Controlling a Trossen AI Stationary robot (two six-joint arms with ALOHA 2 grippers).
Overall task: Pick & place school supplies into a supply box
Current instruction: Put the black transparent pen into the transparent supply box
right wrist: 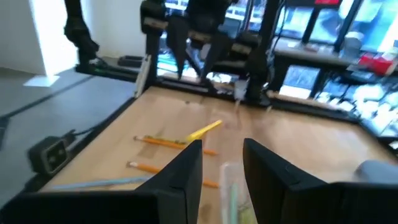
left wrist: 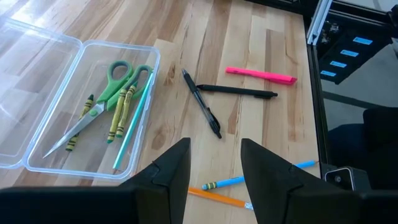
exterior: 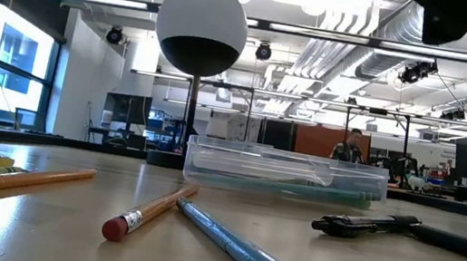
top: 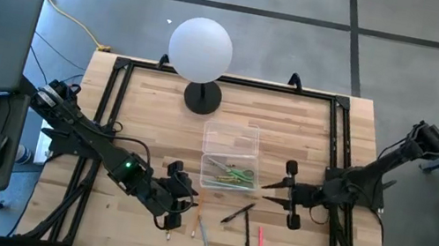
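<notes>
The clear supply box [top: 230,154] lies open in the middle of the table, its lid [left wrist: 25,74] flat beside it. Inside lie green-handled scissors [left wrist: 106,93], crayons [left wrist: 118,112] and a teal pencil [left wrist: 132,121]. Near the table's near edge lie two black pens [left wrist: 205,102], a pink marker [left wrist: 261,75], a blue pencil [left wrist: 227,182] and an orange pencil [left wrist: 214,198]. My left gripper [top: 176,208] hovers open to the left of these, over the pencils. My right gripper [top: 272,191] hangs open to the right of the box. Neither holds anything.
A white globe lamp [top: 201,50] stands on its dark base at the far side, behind the box. A black frame [top: 105,113] borders the table. In the low view a red-tipped pencil [exterior: 148,215] and the blue pencil [exterior: 252,257] lie close to the camera.
</notes>
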